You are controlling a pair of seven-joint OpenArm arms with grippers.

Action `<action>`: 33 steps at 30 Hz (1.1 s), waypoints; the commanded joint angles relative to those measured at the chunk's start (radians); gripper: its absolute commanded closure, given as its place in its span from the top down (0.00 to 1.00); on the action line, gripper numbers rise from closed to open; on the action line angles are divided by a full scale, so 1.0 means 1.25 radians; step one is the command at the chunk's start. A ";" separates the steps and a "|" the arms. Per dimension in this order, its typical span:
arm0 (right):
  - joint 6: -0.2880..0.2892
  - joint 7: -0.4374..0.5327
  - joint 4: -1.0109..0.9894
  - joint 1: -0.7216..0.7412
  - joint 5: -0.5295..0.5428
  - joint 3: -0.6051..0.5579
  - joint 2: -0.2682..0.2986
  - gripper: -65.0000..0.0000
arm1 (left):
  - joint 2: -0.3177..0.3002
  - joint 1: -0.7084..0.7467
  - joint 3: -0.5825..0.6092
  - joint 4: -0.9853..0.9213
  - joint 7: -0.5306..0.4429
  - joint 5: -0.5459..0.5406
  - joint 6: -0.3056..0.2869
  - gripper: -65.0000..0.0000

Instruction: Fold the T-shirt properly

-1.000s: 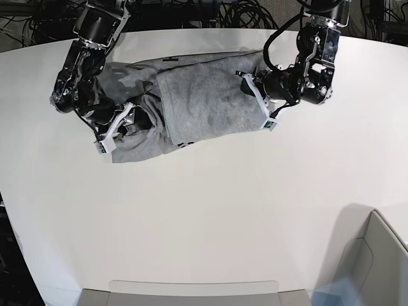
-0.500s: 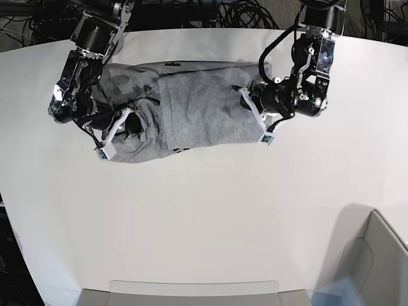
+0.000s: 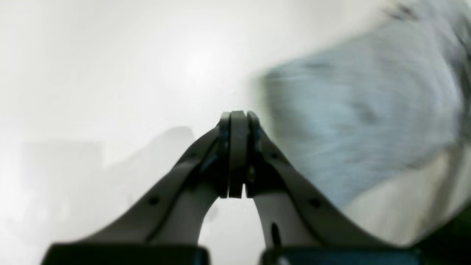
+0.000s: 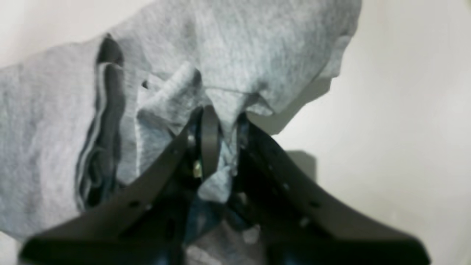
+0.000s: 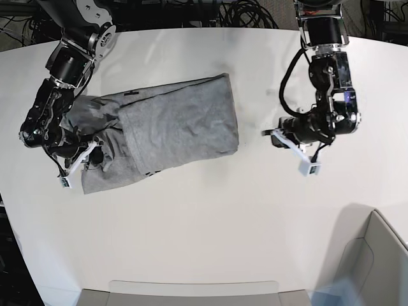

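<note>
One white tabletop (image 5: 204,229) is carrying everything, its curved far edge running across the top of the base view. One grey T-shirt (image 5: 172,131) is lying on it, partly folded, toward the far left corner of the tabletop; a smoother folded panel is sitting on top at the shirt's right, while the left part is bunching into creases. A short dark mark is showing near the shirt's far edge.

Two arms are reaching in from the far edge. The right arm is bending down over the shirt's left end, and the right gripper (image 4: 220,125) is pinching a fold of the grey cloth between its jaws; in the right wrist view the fabric is gathering into the jaws and draping away above them, with layered hems showing at the left. In the base view that gripper (image 5: 75,162) is sitting at the shirt's near left corner.

The left arm is hanging over bare tabletop toward the right edge, well apart from the shirt. The left gripper (image 5: 294,150) is holding nothing: in the left wrist view its fingertips (image 3: 237,121) are pressing together, with the shirt (image 3: 360,110) appearing blurred to one side.
</note>
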 commanded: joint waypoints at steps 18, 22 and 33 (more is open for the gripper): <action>-0.369 0.016 0.508 -0.193 0.014 -0.497 -0.067 0.00 | -0.129 0.168 -0.116 0.014 0.010 -0.016 -0.006 0.00; -0.500 0.016 0.504 -0.191 0.000 -0.632 -0.067 0.00 | -0.127 0.168 -0.115 0.014 0.010 -0.016 -0.006 0.00; -0.651 0.018 0.427 -0.154 -0.136 -0.826 -0.073 0.00 | -0.126 0.169 -0.109 0.013 0.010 -0.016 -0.006 0.00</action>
